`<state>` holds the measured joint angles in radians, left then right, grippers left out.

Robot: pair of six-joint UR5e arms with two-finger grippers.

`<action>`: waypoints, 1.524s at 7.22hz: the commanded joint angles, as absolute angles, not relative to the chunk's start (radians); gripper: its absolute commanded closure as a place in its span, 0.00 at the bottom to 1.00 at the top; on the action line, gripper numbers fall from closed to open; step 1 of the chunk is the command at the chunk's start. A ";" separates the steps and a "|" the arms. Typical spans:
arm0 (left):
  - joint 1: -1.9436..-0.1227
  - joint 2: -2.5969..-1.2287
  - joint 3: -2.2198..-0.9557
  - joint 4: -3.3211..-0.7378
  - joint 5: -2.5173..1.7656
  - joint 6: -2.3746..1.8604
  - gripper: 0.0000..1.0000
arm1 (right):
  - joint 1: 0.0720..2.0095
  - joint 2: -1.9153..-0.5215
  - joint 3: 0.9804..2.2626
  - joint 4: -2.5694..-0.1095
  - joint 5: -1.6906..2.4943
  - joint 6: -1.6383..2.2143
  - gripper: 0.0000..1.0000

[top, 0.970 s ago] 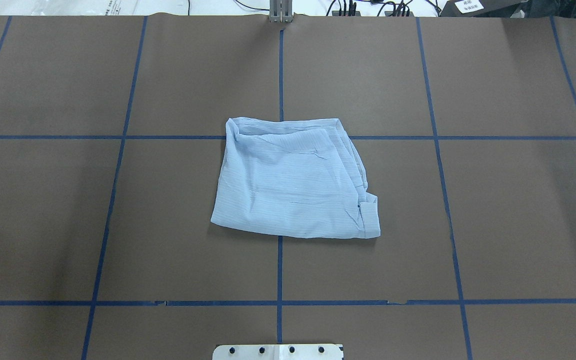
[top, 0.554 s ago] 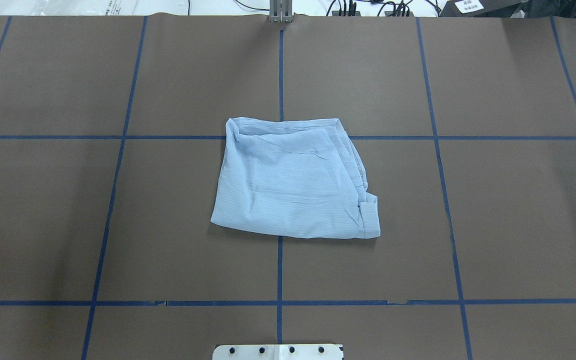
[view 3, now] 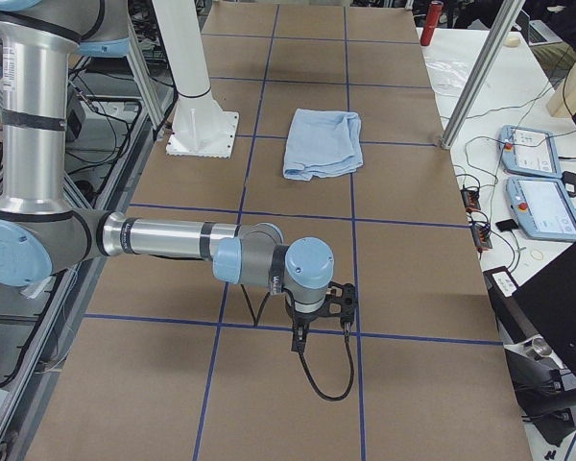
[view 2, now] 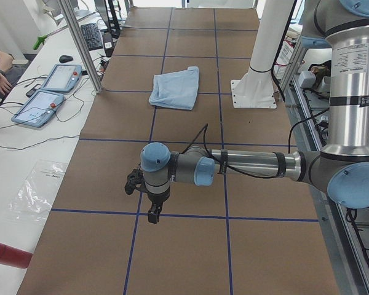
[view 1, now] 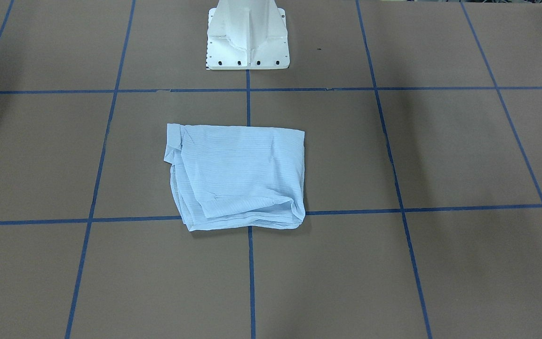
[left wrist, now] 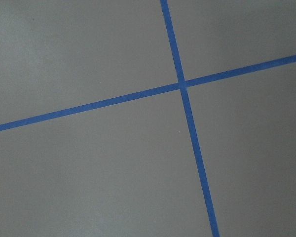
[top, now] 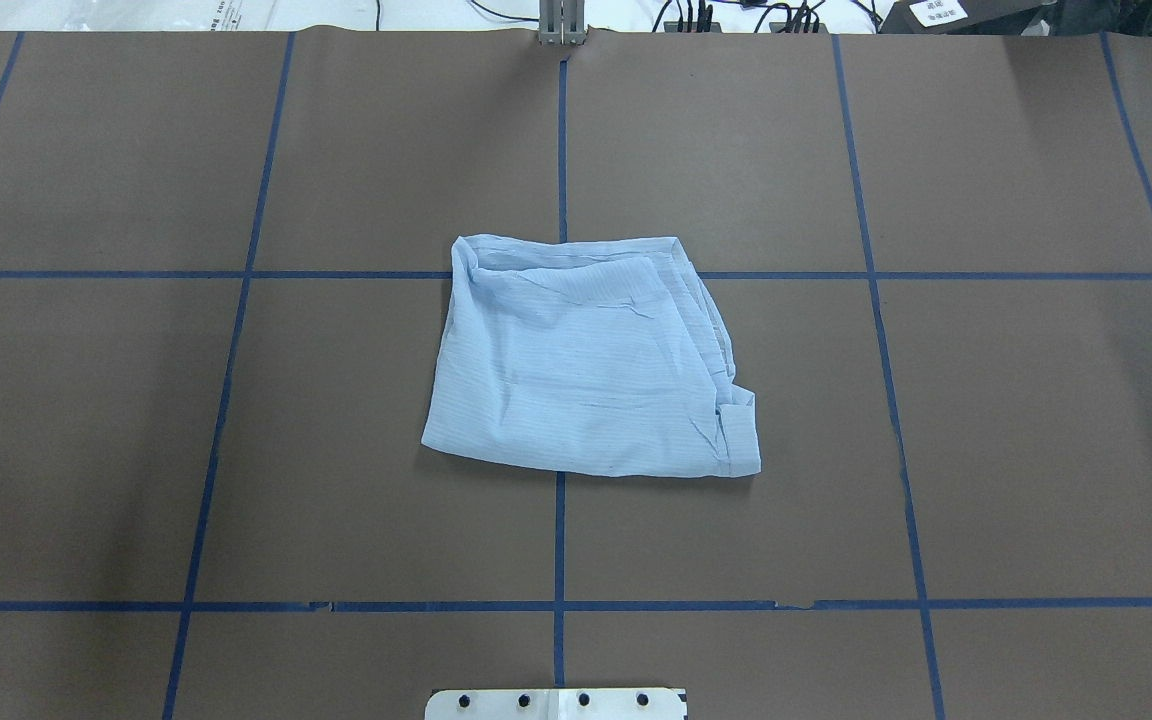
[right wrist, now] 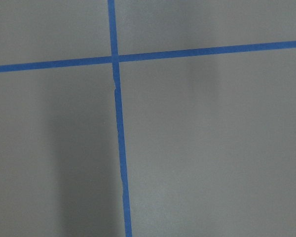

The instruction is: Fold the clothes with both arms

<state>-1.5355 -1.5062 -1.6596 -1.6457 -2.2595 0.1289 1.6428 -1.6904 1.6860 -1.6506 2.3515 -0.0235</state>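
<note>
The pale blue shirt (top: 586, 365) lies folded into a rough square at the middle of the brown table, flat and untouched; it also shows in the front-facing view (view 1: 238, 174) and both side views (view 2: 175, 89) (view 3: 324, 144). My left gripper (view 2: 153, 214) points down over the table far from the shirt, at the table's left end. My right gripper (view 3: 298, 341) points down at the right end, equally far off. Both show only in side views, and both are open. Both wrist views show only bare table and blue tape lines.
The white pedestal base (view 1: 247, 37) stands on my side of the shirt. Blue tape lines (top: 559, 540) grid the table. Teach pendants (view 2: 49, 92) (view 3: 538, 182) lie on side benches by aluminium posts (view 2: 80, 43). A red cylinder (view 2: 6, 255) lies at the left bench's near end.
</note>
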 commanded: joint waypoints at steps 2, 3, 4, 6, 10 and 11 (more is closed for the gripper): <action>-1.536 -1.506 -1.658 -1.647 -2.260 0.124 0.01 | 1.643 -1.689 1.689 -1.651 2.350 -0.023 0.00; -1.536 -1.506 -1.657 -1.646 -2.261 0.114 0.01 | 1.643 -1.687 1.689 -1.651 2.350 -0.023 0.00; -1.536 -1.508 -1.655 -1.643 -2.311 0.066 0.01 | 1.643 -1.689 1.689 -1.651 2.350 -0.023 0.00; -1.536 -1.506 -1.658 -1.649 -2.347 -0.001 0.01 | 1.643 -1.687 1.689 -1.651 2.350 -0.023 0.00; -1.536 -1.506 -1.654 -1.649 -2.347 -0.002 0.01 | 1.643 -1.686 1.690 -1.651 2.352 -0.023 0.00; -1.536 -1.506 -1.654 -1.649 -2.347 -0.002 0.01 | 1.643 -1.686 1.690 -1.651 2.352 -0.023 0.00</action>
